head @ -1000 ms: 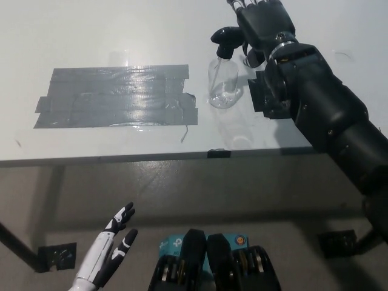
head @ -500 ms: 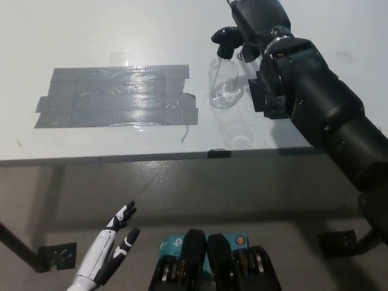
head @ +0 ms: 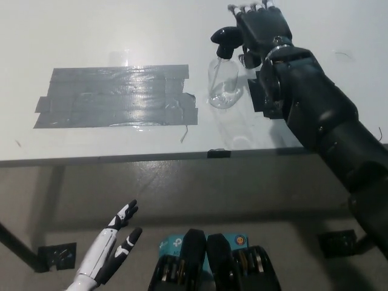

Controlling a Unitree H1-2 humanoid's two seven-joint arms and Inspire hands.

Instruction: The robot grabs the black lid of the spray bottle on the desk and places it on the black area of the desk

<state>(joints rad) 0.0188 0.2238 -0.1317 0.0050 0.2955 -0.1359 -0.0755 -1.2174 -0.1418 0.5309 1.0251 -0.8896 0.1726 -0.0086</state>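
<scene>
A clear spray bottle [head: 224, 82] stands upright on the white desk [head: 121, 30], and its black lid [head: 227, 40] with trigger sits on top. My black right hand [head: 262, 30] hovers just right of the lid, fingers apart, holding nothing. Whether it touches the lid I cannot tell. The black area [head: 118, 97] is a patch of dark tape strips on the desk, right of the bottle. My white left hand [head: 114, 248] rests low at the lower left, below the desk's front edge, fingers spread.
The desk's front edge [head: 151, 157] runs across the middle of the view, with grey floor below it. A loose strip of tape [head: 184, 133] trails from the grey tape patch's right corner. A small dark mark [head: 219, 153] sits on the edge.
My right hand has shifted slightly near the lid, its fingers now showing at the top edge. The left hand has barely moved. Bottle and lid have not moved.
</scene>
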